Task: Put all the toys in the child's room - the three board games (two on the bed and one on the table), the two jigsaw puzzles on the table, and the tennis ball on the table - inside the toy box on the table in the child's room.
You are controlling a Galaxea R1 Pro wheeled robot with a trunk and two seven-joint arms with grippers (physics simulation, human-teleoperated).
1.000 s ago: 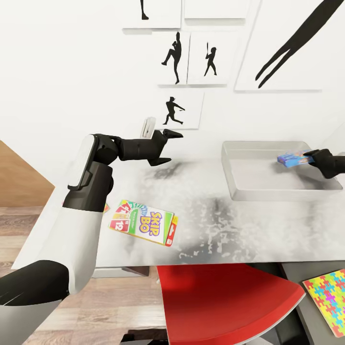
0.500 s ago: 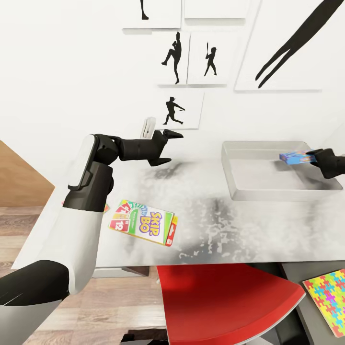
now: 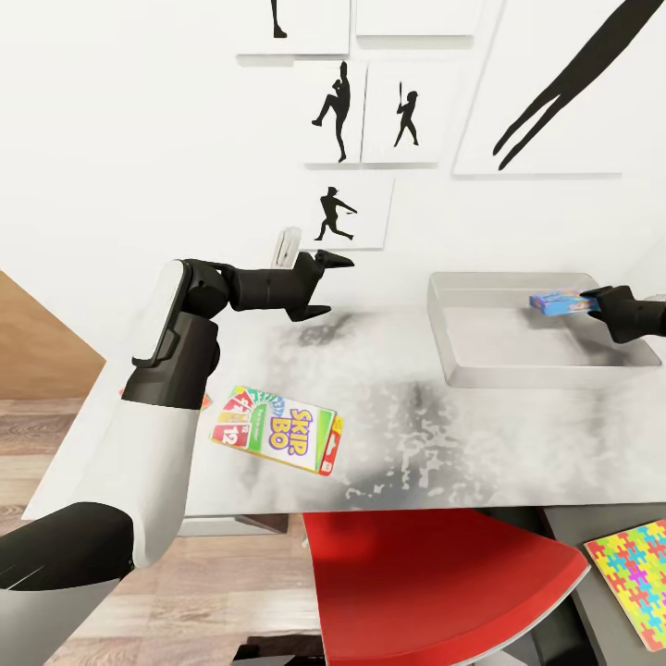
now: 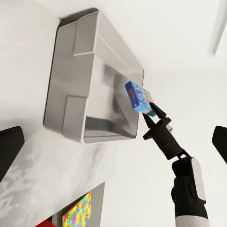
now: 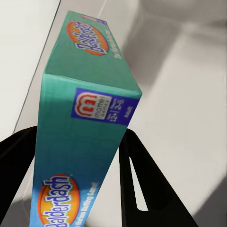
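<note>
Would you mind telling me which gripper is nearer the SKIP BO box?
Left. The left gripper hovers open just beyond the SKIP BO box; the right gripper holds the blue box over the bin.

"SKIP BO" and 12 on the white-green-red game box (image 3: 277,442); "Balderdash" and "mattel" on the blue game box (image 5: 80,118)

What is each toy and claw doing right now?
Blue board game: gripped, held above the toy box.
Right claw: shut on it.
Left claw: open, empty.
Toy box: on the table, nothing resting inside.
SKIP BO game: lying flat on table.
Jigsaw puzzle: lying flat.
</note>
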